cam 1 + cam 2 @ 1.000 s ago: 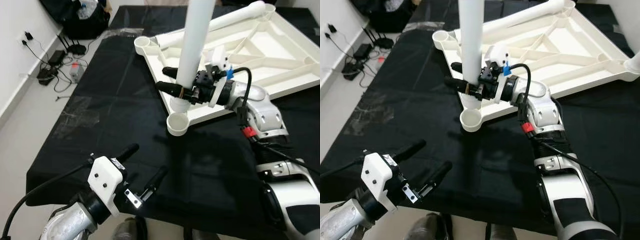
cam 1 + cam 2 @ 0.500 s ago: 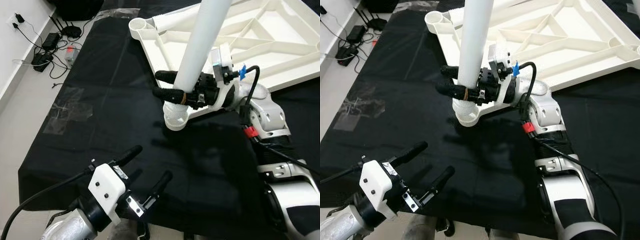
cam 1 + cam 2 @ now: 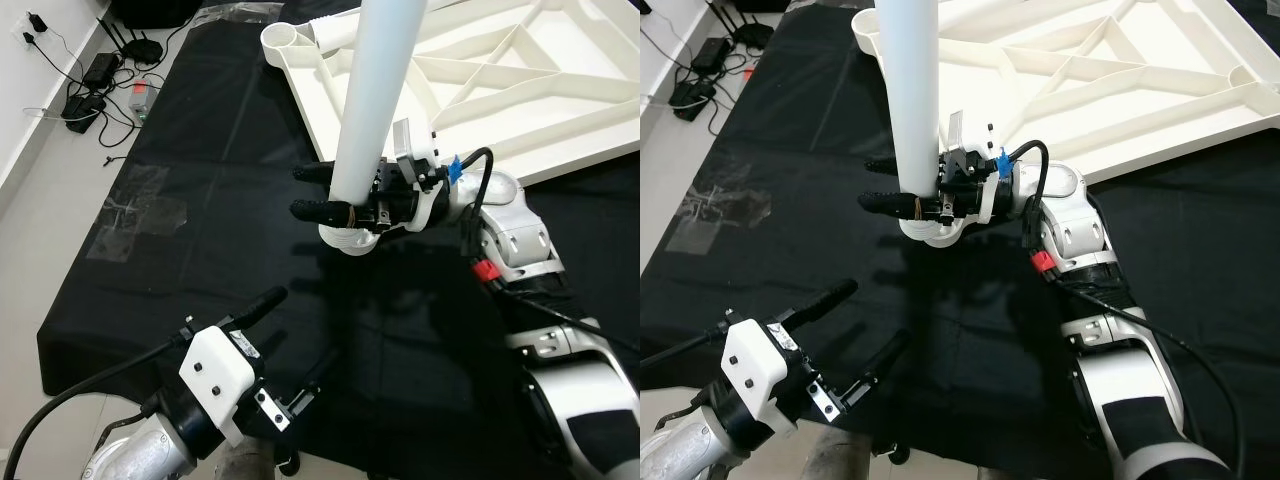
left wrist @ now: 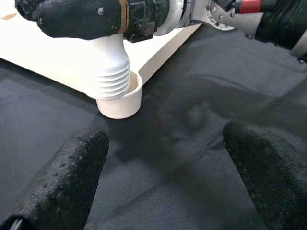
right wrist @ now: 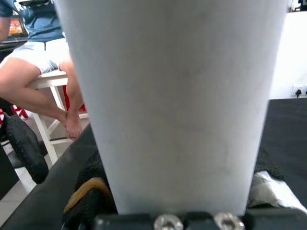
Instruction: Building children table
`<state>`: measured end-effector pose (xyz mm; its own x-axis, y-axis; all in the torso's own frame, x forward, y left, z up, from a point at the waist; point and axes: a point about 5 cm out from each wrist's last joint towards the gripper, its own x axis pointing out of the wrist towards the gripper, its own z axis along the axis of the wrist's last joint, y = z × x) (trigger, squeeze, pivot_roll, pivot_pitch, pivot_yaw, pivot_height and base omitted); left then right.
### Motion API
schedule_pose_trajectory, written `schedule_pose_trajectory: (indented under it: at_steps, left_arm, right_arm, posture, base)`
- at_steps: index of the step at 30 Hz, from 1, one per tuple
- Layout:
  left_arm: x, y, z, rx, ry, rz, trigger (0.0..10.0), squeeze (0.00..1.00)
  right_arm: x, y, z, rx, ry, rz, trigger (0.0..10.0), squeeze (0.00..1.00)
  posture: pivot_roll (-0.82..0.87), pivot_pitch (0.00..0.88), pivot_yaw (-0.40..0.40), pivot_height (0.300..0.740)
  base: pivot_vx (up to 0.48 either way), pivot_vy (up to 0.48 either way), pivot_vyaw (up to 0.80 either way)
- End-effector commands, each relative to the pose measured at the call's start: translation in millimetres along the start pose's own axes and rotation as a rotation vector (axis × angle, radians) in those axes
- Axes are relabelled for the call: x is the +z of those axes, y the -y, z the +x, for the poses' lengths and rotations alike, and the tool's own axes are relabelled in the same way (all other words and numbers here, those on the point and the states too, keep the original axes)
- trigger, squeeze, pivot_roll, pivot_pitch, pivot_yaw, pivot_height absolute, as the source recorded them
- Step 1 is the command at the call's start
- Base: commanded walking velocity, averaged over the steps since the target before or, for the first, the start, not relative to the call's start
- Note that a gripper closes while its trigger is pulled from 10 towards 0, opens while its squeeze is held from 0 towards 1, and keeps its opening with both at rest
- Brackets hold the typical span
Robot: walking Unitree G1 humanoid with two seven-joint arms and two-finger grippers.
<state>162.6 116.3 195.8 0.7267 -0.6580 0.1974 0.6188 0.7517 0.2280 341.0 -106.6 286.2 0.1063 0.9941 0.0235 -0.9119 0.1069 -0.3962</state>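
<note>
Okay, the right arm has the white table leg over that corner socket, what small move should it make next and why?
Probably shift the leg sideways to line its end up with the socket. The right gripper is clamped on it just above the corner socket of the upturned tabletop, and the left wrist view shows the threaded end off to one side above the socket with several ridges still exposed, so it is not yet seated. The left gripper hovers open nearby.
</note>
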Motion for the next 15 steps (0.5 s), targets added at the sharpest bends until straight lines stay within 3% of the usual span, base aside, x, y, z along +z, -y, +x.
schedule_pose_trajectory:
  at_steps: [1, 15]
  left_arm:
    - [-6, 1.7, -2.8, -0.005, -0.028, -0.013, 10.0, 0.00]
    - [-5, 2.9, -3.9, -0.010, -0.027, -0.016, 10.0, 0.00]
  right_arm:
    - [-3, -0.7, -1.5, 0.016, -0.021, -0.002, 10.0, 0.00]
    - [4, 5.6, -18.8, 0.027, -0.054, -0.030, 10.0, 0.00]
  posture:
    - [0.09, 0.413, 0.030, 0.740]
    - [0.08, 0.420, 0.037, 0.740]
  base:
    - [0.000, 0.000, 0.00]
    - [0.000, 0.000, 0.00]
